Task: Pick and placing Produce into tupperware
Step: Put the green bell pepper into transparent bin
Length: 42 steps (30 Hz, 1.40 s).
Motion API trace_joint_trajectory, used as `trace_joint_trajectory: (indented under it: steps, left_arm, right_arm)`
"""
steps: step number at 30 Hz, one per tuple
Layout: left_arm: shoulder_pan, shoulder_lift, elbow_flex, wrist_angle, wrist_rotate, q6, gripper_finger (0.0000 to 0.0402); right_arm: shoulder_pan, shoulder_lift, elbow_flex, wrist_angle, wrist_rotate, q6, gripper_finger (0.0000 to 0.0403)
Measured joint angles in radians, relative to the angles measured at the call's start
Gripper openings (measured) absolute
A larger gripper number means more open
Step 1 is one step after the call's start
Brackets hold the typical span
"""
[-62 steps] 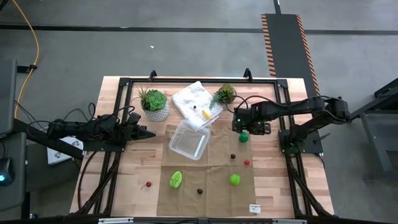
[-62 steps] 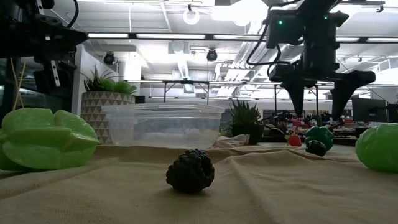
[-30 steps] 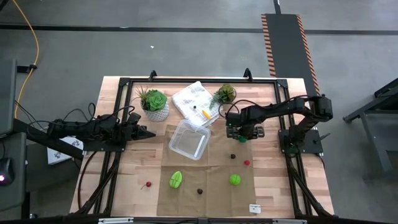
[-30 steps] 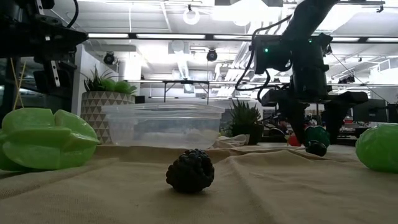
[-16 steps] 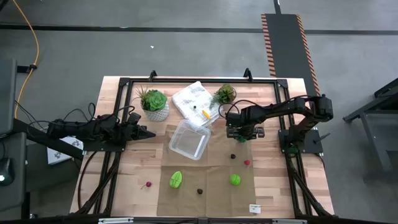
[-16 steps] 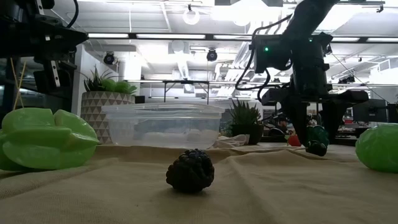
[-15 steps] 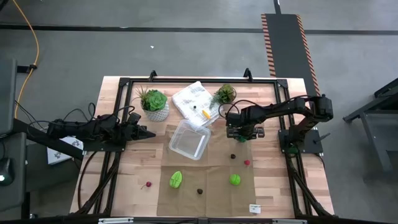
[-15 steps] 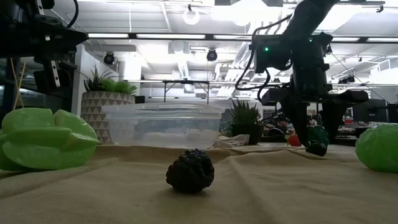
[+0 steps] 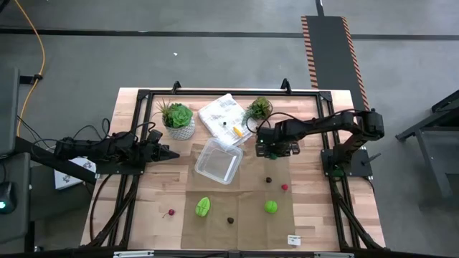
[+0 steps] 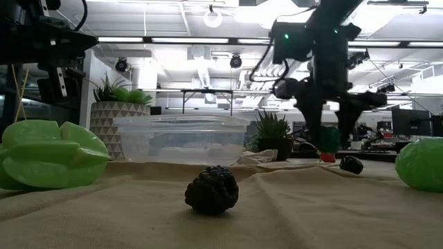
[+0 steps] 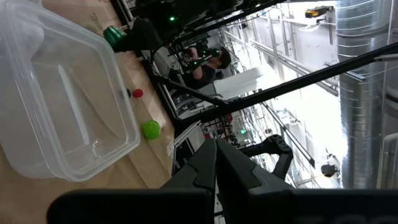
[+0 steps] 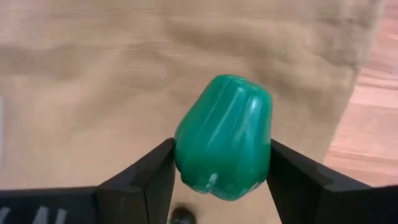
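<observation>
My right gripper (image 12: 224,186) is shut on a dark green toy pepper (image 12: 225,137), just right of the clear tupperware (image 9: 217,160), which rests flat on the tan cloth. In the low view the pepper (image 10: 328,140) is off the cloth. Other produce lies on the cloth: a light green ridged fruit (image 9: 203,206), a dark brown piece (image 9: 230,220), a round green one (image 9: 270,206), a red one (image 9: 285,187) and a small dark one (image 9: 268,180). My left gripper (image 9: 172,153) waits shut, left of the tupperware. My right gripper pinches the green pepper between its two fingers, one finger (image 12: 146,177) on each flank of the pepper's wide end (image 12: 214,177). The fingers come from above, pointing down. The pepper is lifted clear of the cloth and stands about upright between the fingertips (image 10: 309,135).
Two potted plants (image 9: 178,118) (image 9: 259,109) and a white wrinkly bag (image 9: 224,115), with a yellow-orange piece (image 9: 237,131) on it, stand along the far side. A red cherry (image 9: 171,213) lies on bare wood near the left. A black frame (image 9: 229,92) rims the table.
My right gripper has narrowed its fingers around the green pepper where it lay on the cloth and taken hold. It has then risen and moved a little toward the table's left, toward the tupperware. The pepper is now lifted clear; the small dark and red pieces stayed in place.
</observation>
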Motion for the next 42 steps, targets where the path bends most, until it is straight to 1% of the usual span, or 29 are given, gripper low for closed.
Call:
trace_joint_trajectory:
  steps: [11, 18, 24, 31, 37, 42]
  left_arm:
    - [0.0, 0.0, 0.0, 0.0, 0.0, 0.0, 0.0001]
    - [0.0, 0.0, 0.0, 0.0, 0.0, 0.0, 0.0001]
    - [0.0, 0.0, 0.0, 0.0, -0.001, 0.0, 0.0001]
    - [0.0, 0.0, 0.0, 0.0, -0.001, 0.0, 0.0001]
    - [0.0, 0.0, 0.0, 0.0, -0.001, 0.0, 0.0001]
    - [0.0, 0.0, 0.0, 0.0, -0.002, 0.0, 0.0001]
  right_arm:
    - [0.004, -0.001, 0.168, 0.0, 0.055, -0.112, 0.0202]
    - [0.005, -0.001, 0.289, 0.002, 0.09, -0.215, 0.0202]
    - [0.005, -0.001, 0.398, 0.037, 0.118, -0.334, 0.0202]
    - [0.005, -0.001, 0.487, 0.119, 0.119, -0.511, 0.0202]
    - [0.004, -0.001, 0.526, 0.174, 0.036, -0.652, 0.0202]
    - [0.008, -0.001, 0.537, 0.237, -0.086, -0.76, 0.0202]
